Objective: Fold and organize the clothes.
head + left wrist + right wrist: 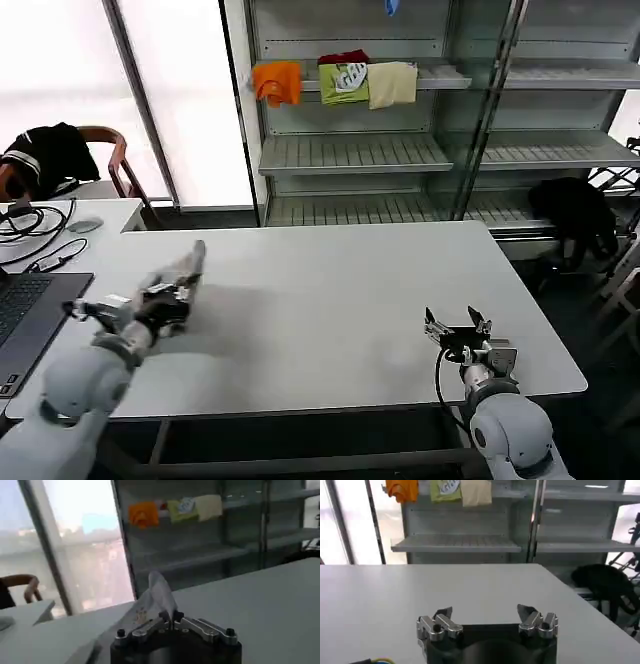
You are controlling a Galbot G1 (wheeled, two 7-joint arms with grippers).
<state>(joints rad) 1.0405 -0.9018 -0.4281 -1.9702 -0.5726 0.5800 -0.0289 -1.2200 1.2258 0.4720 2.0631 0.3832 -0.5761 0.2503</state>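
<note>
Two arms of mine are over the table [340,300], and just one has work. Behind it the shelves [350,150] carry orange, green and cream folded garments, which I leave alone, as I do the laptop [30,310] at my left edge.

In the air over the table's left part is a shirt [185,268], light grey, bunched into a narrow upright ridge rather than lying flat. My left gripper [170,300] has its jaws closed on the near end of that ridge; from the left wrist the cloth [155,597] rises straight up from between the pinched tips. My right gripper [458,325] rests near the table's right front, well apart from the shirt, jaws spread wide with nothing between them.

I judge the step in hand to be drawing the shirt onto the open middle of the table so it can be spread. To do that well I should swing it quickly and then let go, letting the fabric trail and flatten instead of lifting it into a tighter bunch. I cannot tell how many layers I hold. Once it lies flatter, the right gripper ought to take an opposite edge so both can tension it before any fold
</note>
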